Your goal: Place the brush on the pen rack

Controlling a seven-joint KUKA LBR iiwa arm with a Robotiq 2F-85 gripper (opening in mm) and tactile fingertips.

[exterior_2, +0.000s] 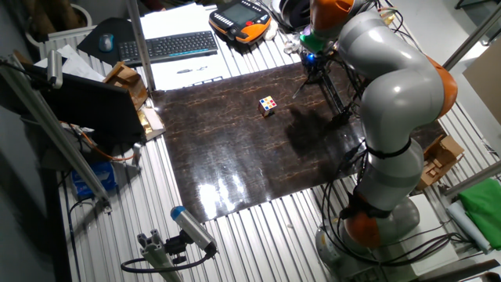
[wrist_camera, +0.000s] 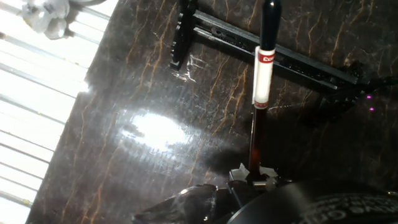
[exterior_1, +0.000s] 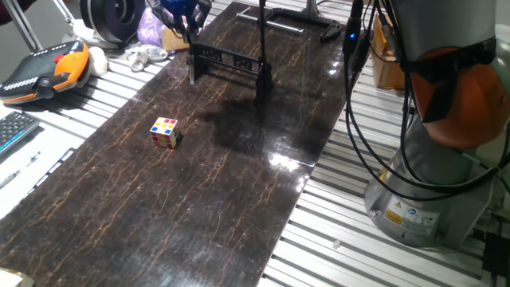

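Note:
In the hand view the brush (wrist_camera: 262, 74) stands out lengthwise from my gripper (wrist_camera: 253, 177), which is shut on its dark reddish lower shaft. It has a white band with a red label and a dark far end. The brush crosses in front of the notched bar of the pen rack (wrist_camera: 298, 62); I cannot tell whether it touches. In one fixed view my gripper (exterior_1: 182, 17) hovers over the left post of the pen rack (exterior_1: 227, 60) at the far end of the dark table. In the other fixed view the pen rack (exterior_2: 332, 88) is partly hidden by the arm.
A multicoloured puzzle cube (exterior_1: 166, 132) (exterior_2: 268, 105) sits mid-table, apart from the rack. A taller black pole stand (exterior_1: 261, 48) rises at the rack's right end. A teach pendant (exterior_1: 48, 70), a keyboard (exterior_2: 168, 47) and clutter lie off the table's left edge. The robot base (exterior_1: 430, 183) is on the right.

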